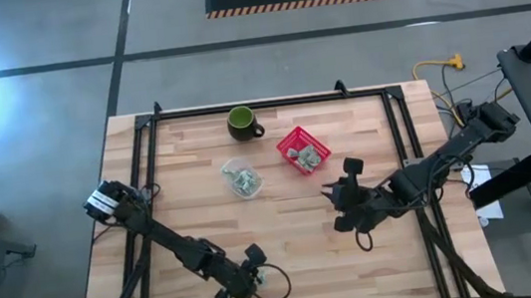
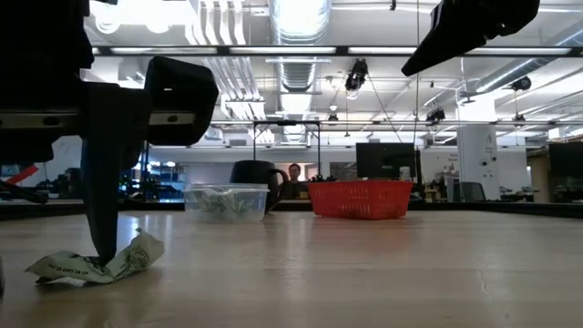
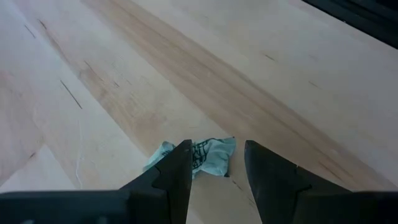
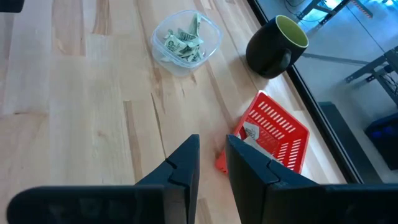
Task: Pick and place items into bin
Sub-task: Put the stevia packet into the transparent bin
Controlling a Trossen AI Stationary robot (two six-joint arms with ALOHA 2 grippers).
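My left pincer (image 3: 217,171) sits low at the near edge of the counter (image 1: 298,256), fingers parted, straddling a crumpled pale green-and-white wrapper (image 3: 202,157) that lies flat on the wood. In the left wrist view the wrapper pokes out between and just beyond the two dark fingertips; there is dark print on it, but I cannot read it. In the low view one finger (image 2: 100,200) comes straight down onto the wrapper (image 2: 96,262) and touches it. The jaws have not closed on it, so I call that pincer released, touching the piece but not gripping it.

My right pincer (image 4: 211,158) hangs over the middle-right of the counter, near the red bin (image 4: 273,134). Its fingers stand close together with a narrow slit between them, and I see nothing in that slit. Whether they are fully clenched I cannot tell.

Moving outward, the red bin (image 1: 303,150) is a slotted plastic basket, and a few pale wrappers lie inside it. Just beside it toward the left arm stands a clear container (image 1: 242,179) holding more green-and-white wrappers (image 4: 183,42). Behind those, near the far edge, is a dark green mug (image 1: 242,122) with a lighter green inside, upright and apart from both.

In the low view a person (image 2: 293,173) shows far back in the room, between the mug and the bin.
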